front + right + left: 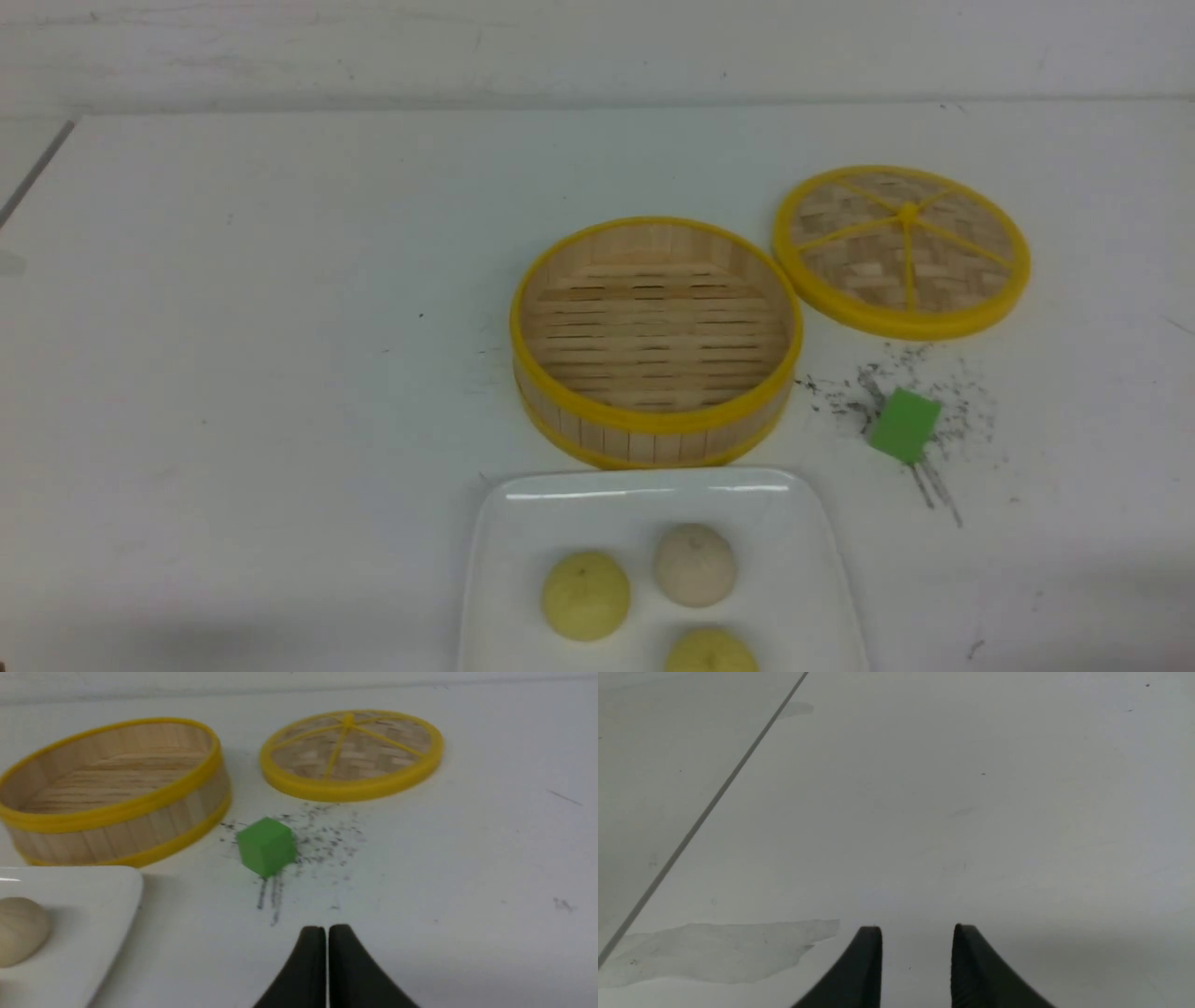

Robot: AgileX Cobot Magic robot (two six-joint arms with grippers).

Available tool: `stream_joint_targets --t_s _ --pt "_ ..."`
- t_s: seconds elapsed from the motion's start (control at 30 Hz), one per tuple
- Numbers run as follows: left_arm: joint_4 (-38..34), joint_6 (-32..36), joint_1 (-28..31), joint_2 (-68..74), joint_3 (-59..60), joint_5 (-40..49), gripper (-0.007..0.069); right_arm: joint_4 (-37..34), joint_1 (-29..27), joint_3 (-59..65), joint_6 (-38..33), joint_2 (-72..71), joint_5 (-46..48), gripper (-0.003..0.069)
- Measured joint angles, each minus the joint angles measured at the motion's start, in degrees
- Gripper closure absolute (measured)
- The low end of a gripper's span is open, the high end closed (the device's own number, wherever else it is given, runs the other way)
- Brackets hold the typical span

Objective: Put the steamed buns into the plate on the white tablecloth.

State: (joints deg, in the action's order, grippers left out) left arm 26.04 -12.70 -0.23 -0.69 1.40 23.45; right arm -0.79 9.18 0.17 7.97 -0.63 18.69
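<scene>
**Three buns on the plate, both end effectors empty**

Only the black fingertips of each end effector show; the arms behind them are out of frame. The left end effector (917, 956) stands parted by a clear gap with nothing between its tips, over bare tabletop (971, 812) beside a faint blotchy patch (714, 952). The right end effector (326, 956) has its tips pressed almost together, gripping nothing.

Ahead of it is open white cloth, then a matte green cube (266, 845) on a scatter of dark speckles (327, 835).

The steamed buns all sit apart from one another in the glossy white plate (635, 490), whose near end is cut off by the frame. They are a beige bun (694, 565), a yellow bun (585, 595) and a second yellow bun (711, 655), which is half cropped.

Just beyond the plate is the yellow-rimmed bamboo steamer (653, 439), its slatted floor showing. The woven lid (901, 252) lies flat just beside it, to the right. The tabletop's left side is wide and open.
</scene>
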Motion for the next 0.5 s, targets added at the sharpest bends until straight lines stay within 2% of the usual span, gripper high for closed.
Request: stream_joint_targets --t_s 0.3,0.5 --pt "0.0 0.0 0.0 0.0 0.0 0.0 0.0384 -0.1 -6.4 1.1 -0.3 -0.1 3.6 0.0615" --pt "0.0 0.0 0.0 0.0 0.0 0.0 0.0384 -0.1 -7.5 1.1 -0.3 -0.1 3.9 0.0610"
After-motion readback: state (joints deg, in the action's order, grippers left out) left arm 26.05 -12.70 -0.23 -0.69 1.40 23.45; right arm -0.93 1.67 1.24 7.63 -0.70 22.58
